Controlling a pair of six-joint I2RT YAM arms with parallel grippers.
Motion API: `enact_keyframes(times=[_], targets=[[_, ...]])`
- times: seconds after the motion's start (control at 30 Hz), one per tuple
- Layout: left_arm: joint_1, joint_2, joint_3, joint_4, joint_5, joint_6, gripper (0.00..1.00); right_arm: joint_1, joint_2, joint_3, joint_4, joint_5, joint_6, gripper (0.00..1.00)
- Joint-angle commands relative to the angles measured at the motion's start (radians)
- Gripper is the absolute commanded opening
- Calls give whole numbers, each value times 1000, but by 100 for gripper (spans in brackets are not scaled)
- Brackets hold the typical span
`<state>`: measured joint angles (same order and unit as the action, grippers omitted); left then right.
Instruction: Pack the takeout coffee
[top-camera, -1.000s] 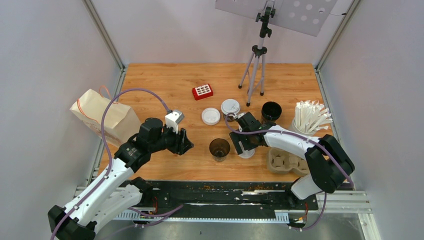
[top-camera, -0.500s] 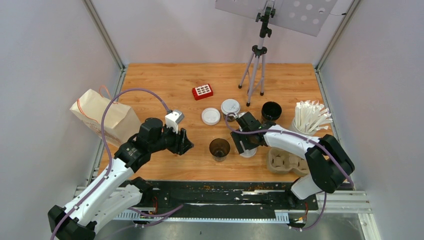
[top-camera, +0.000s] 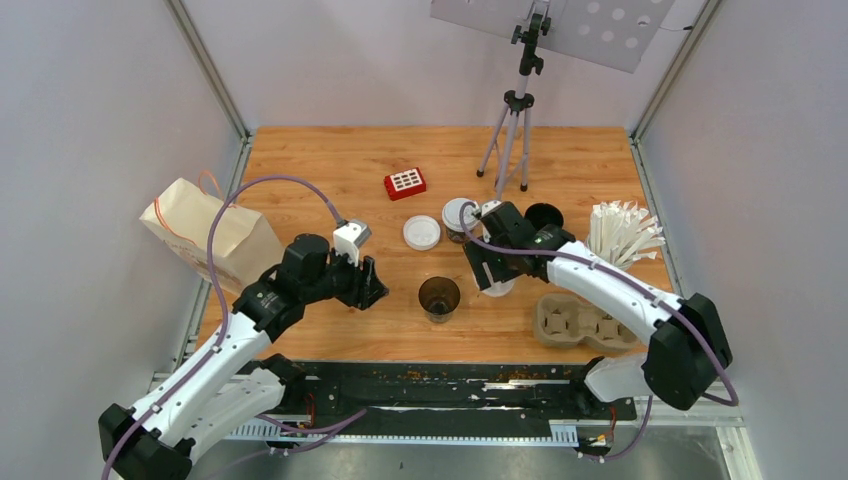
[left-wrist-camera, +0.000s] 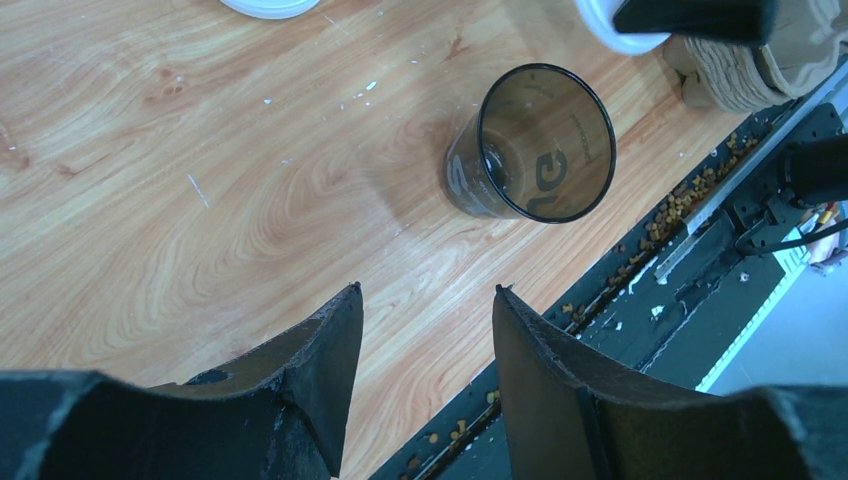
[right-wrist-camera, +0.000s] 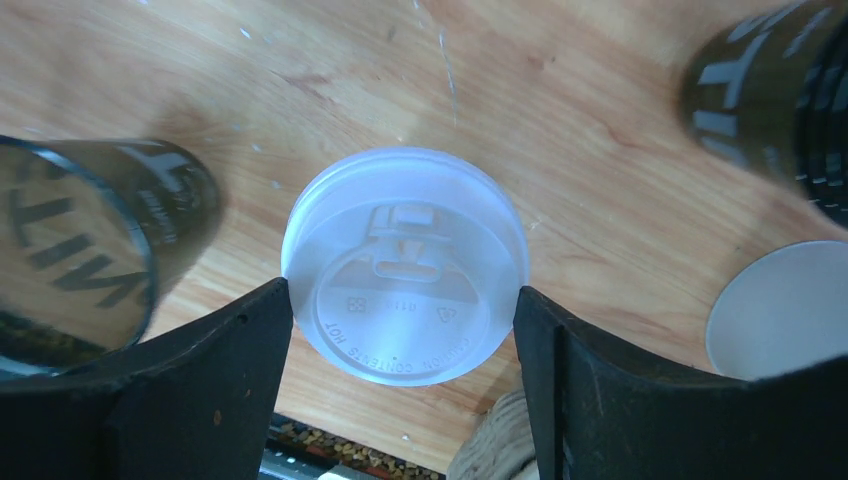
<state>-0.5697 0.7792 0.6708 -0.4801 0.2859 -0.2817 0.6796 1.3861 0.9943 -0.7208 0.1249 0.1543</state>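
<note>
Work surface: a wooden table (top-camera: 330, 160) enclosed by plain grey walls, with a black rail (top-camera: 440, 385) along its near edge carrying scattered brown crumbs.

Containers:
- A dark plastic cup with pale lettering (left-wrist-camera: 530, 145) stands upright and uncapped near the front centre. Only its dark inner wall and the lettering are visible inside it.
- A second dark plastic cup (top-camera: 545, 214), also uncapped, stands further back on the right, partly behind the right arm. Its contents cannot be made out.
- A round white lid (top-camera: 458, 211) sits raised beside the right wrist, apparently capping a third dark cup. The arm hides part of it.
- A loose white plastic lid (top-camera: 422, 232) lies flat on the wood, just left of the capped one.
- A white cup (top-camera: 600, 255) at the right edge is packed with paper-wrapped straws.
- A grey-brown moulded cardboard tray (top-camera: 580, 322) sits at the front right. Its wells show only bare cardboard.
- A brown paper bag with orange handles (top-camera: 205, 235) lies at the left edge.

Other items: a small red box with a white grid face (top-camera: 405, 182) and a grey tripod (top-camera: 513, 130) at the back.

End effectors:
- The right gripper (right-wrist-camera: 400, 292) has a round white sip lid (right-wrist-camera: 400, 320) between its fingers. Both black fingers meet the lid's rim, one on each side. The lid is between the front open cup and the tray, and touches neither.
- The left gripper (left-wrist-camera: 425, 295) hangs over bare wood, left of the front cup. Its jaws are partly apart and hold nothing.
</note>
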Motion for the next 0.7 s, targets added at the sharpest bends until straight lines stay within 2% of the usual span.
enact_keyframes(times=[0.0, 0.2, 0.43, 0.67], targets=[[-4, -24, 34, 27, -3, 19, 59, 20, -77, 129, -100, -45, -14, 77], [-4, -74, 40, 8, -39, 21, 59, 129, -90, 222, -144, -39, 19, 77], [-4, -161, 33, 9, -116, 18, 60, 245, -19, 301, -177, -6, 22, 78], [-4, -245, 30, 5, -208, 17, 60, 269, 31, 288, -112, -48, 44, 78]])
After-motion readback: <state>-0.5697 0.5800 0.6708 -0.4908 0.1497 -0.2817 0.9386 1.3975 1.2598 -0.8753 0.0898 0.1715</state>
